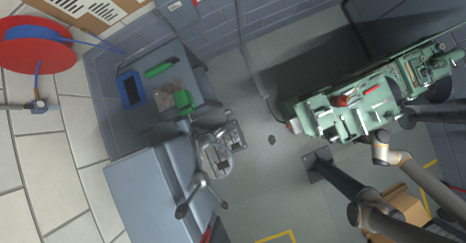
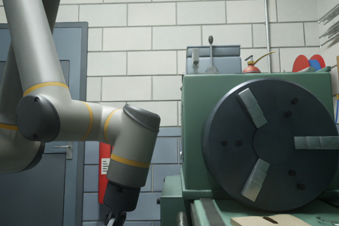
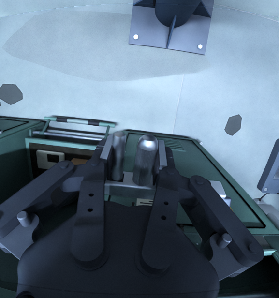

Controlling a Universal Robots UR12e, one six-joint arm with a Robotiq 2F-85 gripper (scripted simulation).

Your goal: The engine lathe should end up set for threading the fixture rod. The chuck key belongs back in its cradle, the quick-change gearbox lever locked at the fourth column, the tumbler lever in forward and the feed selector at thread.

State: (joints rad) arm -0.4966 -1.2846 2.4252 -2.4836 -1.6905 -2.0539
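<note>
Two metal handles of the quick-change gearbox lever [image 3: 134,162], a plain cylinder and a knurled round-topped grip, stand side by side on a grey block at the front of the green lathe [image 1: 367,104]. I have my gripper [image 3: 132,155] open around that pair, low beside the headstock front [image 2: 115,219]. The dark three-jaw chuck [image 2: 271,144] faces the second side camera. I cannot make out the chuck key, the tumbler lever or the feed selector.
A red oil can [image 2: 251,67] stands on top of the headstock. A grey drill press [image 1: 202,164] and a workbench with a blue bin [image 1: 131,90] stand across the floor. My arm's base plate [image 3: 169,27] is bolted to the floor just ahead.
</note>
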